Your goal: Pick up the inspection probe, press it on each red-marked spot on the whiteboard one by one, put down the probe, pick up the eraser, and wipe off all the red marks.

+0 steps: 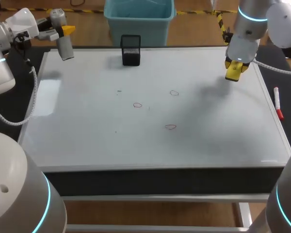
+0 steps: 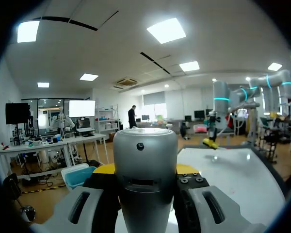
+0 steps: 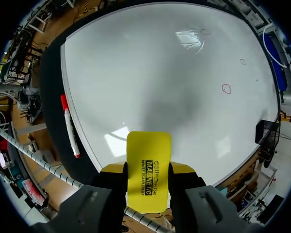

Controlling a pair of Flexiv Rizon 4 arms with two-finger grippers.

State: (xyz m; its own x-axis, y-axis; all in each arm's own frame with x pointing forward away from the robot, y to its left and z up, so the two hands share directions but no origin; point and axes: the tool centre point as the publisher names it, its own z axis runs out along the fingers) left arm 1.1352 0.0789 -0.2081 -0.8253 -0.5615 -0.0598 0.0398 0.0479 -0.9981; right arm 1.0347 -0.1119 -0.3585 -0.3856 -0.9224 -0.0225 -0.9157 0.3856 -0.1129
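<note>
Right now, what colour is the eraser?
The eraser is yellow with a black label; the right wrist view shows it best.

**Head view:** fixed, high behind the robot, tilted down. The whole whiteboard point(image 1: 87, 121) is in frame at middle distance. The left arm point(image 1: 19, 26) enters at the left, the right arm point(image 1: 247, 29) at the right.

**Left wrist view:** by the board's far left corner, facing nearly level across the board point(image 2: 233, 170) toward the right arm point(image 2: 221, 109). The probe point(image 2: 144, 174) sits close to the lens, lower middle.

**Right wrist view:** above the board's far right part, facing steeply down. The board point(image 3: 150, 68) fills most of it, with the eraser point(image 3: 148, 170) close to the lens.

**Shared:**
- All three views: the board.
- Head and right wrist views: the red marks point(image 1: 137, 105) point(image 3: 226, 89) and the marker point(image 1: 278, 103) point(image 3: 69, 127).
- Head and left wrist views: the right arm and the eraser point(image 1: 234, 70) point(image 2: 209, 142).
</note>
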